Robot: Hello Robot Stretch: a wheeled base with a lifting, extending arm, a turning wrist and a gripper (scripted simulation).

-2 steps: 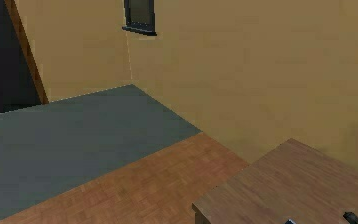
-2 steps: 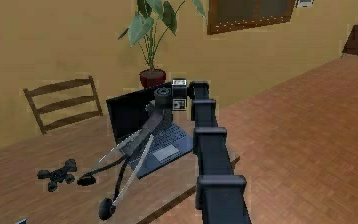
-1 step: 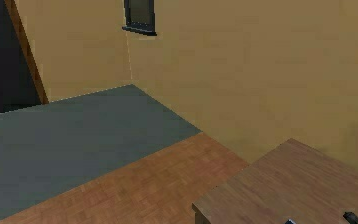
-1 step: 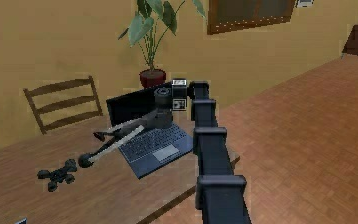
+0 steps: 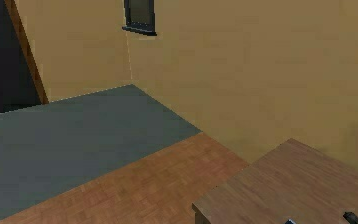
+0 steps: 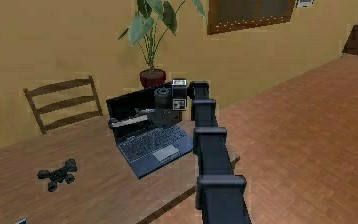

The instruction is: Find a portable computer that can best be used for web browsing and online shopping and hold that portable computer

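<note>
In the arm side view, a brown wooden surface [image 6: 47, 200] takes up the near left. On it, towards its far right edge, stands a dark laptop with a blue-grey keyboard deck [image 6: 147, 145], its lid raised and its screen black. The dark square arm [image 6: 215, 160] rises from the bottom edge and ends at two small white marker squares [image 6: 180, 86]. Just left of them, the gripper [image 6: 165, 105] shows against the laptop's screen and hinge. Since the laptop stands on the surface right behind the fingers, it cannot be told whether they grasp anything or touch it.

A small cluster of dark lumps [image 6: 59, 174] lies on the surface, well left of the laptop. Past the far edge stand a dark brown wooden slat-backed chair [image 6: 62, 100] and a green leafy plant in a red pot [image 6: 153, 72], both against the tan wall [image 6: 47, 40]. A dark wood-framed panel [image 6: 249, 12] hangs on that wall. Reddish wooden floor [image 6: 307, 120] spreads to the right.

In the forward view, a corner of the brown wooden surface [image 5: 287, 185] shows at the near right. Beyond it lie reddish wooden floor [image 5: 147, 185] and a grey-blue floor area [image 5: 77, 135]. The tan wall [image 5: 247, 70] carries a small dark window [image 5: 139, 15].
</note>
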